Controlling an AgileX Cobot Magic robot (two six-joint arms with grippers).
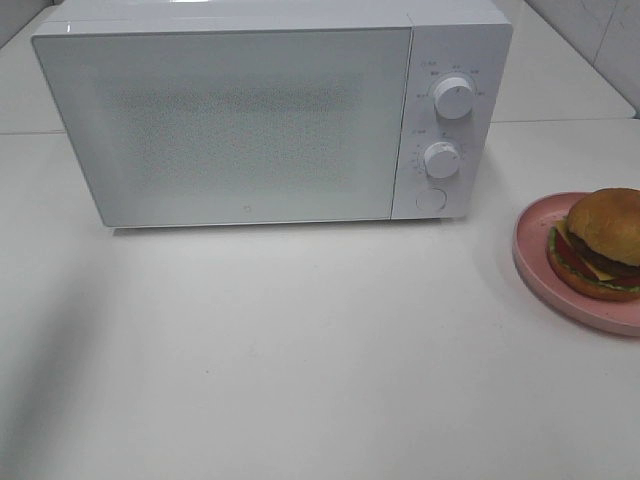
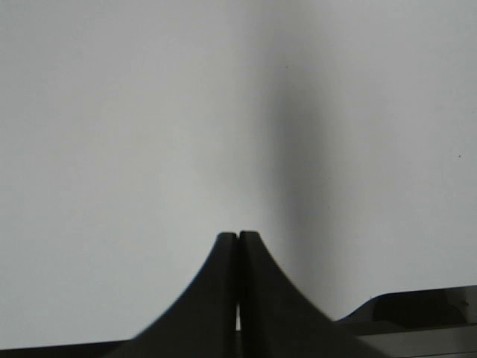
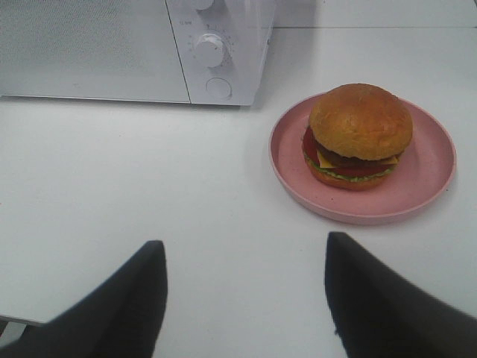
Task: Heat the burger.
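Where it sits on the pink plate (image 3: 428,175), the burger (image 3: 358,136) shows cheese, tomato, lettuce

White table (image 1: 300,350): closed microwave (image 1: 270,110) far, centre-left; pink plate (image 1: 535,255) right, bearing burger (image 1: 600,240).

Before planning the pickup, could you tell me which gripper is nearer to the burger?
Right. The right gripper hangs open over the table with the burger on its pink plate just ahead. The left gripper, shut, sees only bare table.
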